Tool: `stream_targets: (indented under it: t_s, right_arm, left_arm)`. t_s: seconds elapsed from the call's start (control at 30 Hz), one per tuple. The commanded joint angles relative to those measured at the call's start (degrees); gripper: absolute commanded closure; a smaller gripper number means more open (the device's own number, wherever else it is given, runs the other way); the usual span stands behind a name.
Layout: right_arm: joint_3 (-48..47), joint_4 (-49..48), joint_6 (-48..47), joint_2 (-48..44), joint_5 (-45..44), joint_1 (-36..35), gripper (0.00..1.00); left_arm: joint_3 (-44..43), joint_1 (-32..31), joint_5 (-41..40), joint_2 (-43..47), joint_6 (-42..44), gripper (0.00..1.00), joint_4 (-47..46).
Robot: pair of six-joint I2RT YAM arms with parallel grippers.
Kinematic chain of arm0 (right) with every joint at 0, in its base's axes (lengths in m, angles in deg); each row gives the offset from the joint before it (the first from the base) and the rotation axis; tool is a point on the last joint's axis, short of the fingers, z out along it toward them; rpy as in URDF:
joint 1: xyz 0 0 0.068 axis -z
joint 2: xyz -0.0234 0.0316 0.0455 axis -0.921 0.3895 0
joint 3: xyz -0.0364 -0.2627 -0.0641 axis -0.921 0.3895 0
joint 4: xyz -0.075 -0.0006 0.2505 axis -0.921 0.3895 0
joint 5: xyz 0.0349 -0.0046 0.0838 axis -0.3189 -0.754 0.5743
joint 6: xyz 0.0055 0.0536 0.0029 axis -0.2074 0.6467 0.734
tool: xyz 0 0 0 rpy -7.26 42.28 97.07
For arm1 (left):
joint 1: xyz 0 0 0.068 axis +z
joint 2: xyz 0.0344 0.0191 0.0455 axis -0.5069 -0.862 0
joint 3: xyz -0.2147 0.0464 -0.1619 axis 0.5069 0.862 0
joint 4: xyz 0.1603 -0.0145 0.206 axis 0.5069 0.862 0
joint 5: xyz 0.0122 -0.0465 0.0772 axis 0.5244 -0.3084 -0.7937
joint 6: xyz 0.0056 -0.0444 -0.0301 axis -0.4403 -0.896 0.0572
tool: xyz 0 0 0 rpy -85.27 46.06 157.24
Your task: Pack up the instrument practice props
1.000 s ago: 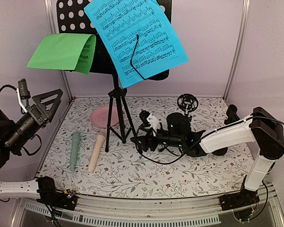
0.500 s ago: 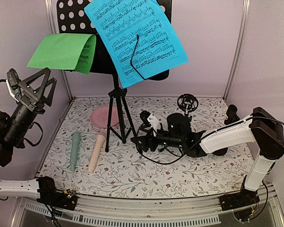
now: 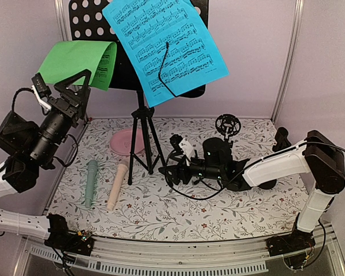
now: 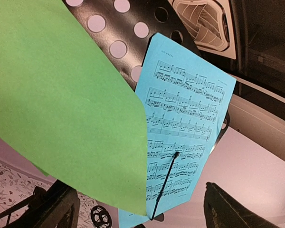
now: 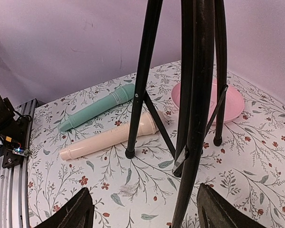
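While the stand (image 3: 141, 129) holds its place near the table's (image 3: 218, 213) far-left corner, with the blue sheet (image 3: 161, 46) clipped to its desk, the left arm has moved. It has swung up and inward within the last second. The left gripper (image 3: 62, 86), jaws wide apart and empty, now faces the green sheet (image 3: 75, 60) draped over the desk's left side. The right gripper (image 5: 147, 209) is unchanged, spread around a stand leg and unclamped. Both microphones (image 3: 103, 185) lie untouched by the left edge. Judgement: sheet removal is imminent and nothing is packed.
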Motion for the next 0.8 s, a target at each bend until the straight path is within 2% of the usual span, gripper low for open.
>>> stream_targets:
  t_s: [0.0,0.13,0.27,0.5,0.67,0.77]
  right_arm:
    - [0.6,-0.3,0.7,-2.0,0.7,-0.5,0.24]
    - [0.5,-0.1,0.6,-1.8,0.5,-0.6,0.24]
    - [0.4,0.1,0.6,-1.7,0.5,-0.6,0.24]
    - [-0.2,0.9,0.4,-1.1,0.5,-0.8,0.24]
    - [-0.2,1.3,0.2,-0.9,0.3,-0.9,0.24]
    - [-0.6,1.7,0.1,-0.5,0.4,-0.9,0.24]
  left_arm:
    - [-2.8,3.0,-0.8,-4.1,-2.2,0.12,-5.5]
    - [-4.3,8.3,3.9,-6.9,-7.3,0.19,-4.9]
    - [-4.9,12.5,7.3,-8.2,-9.5,0.32,-4.4]
    - [-3.8,12.9,7.9,-6.7,-8.7,0.61,-5.4]
    - [-4.0,13.0,7.1,-5.8,-7.8,0.92,-5.2]
    - [-4.8,13.0,7.6,-6.5,-7.7,0.94,-5.5]
